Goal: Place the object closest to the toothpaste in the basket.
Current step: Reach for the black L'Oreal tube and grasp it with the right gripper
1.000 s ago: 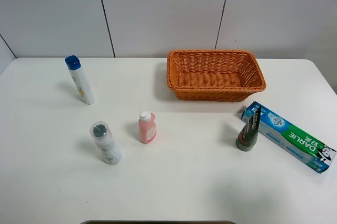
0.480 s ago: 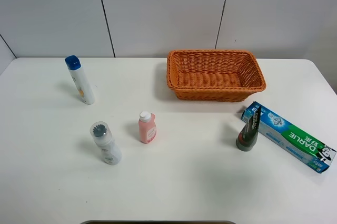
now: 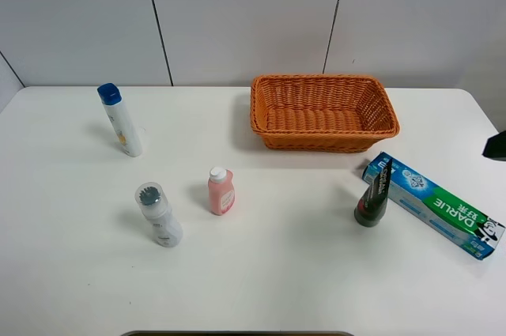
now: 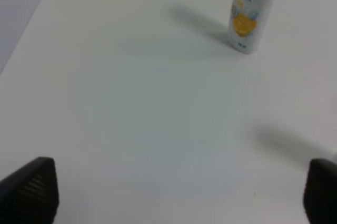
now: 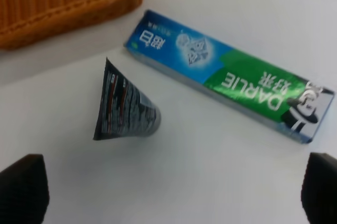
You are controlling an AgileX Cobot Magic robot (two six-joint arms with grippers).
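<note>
Where it stands cap-down on the white table, the dark tapered squeeze tube sits just beside one end of the blue-and-green Darlie toothpaste box. The orange woven wicker basket lies near, behind both. Above tube and box the right gripper hangs with fingers spread wide and empty. The left gripper is likewise spread.

Basket: I have it at the back of the table, right of centre.
Toothpaste box: lying flat, front-right of the basket.
Tube: upright, just beside the box's left end.
Small bottle: mid-table.
Leaning bottle: front-left of the small bottle.
Tall bottle: back left.
</note>
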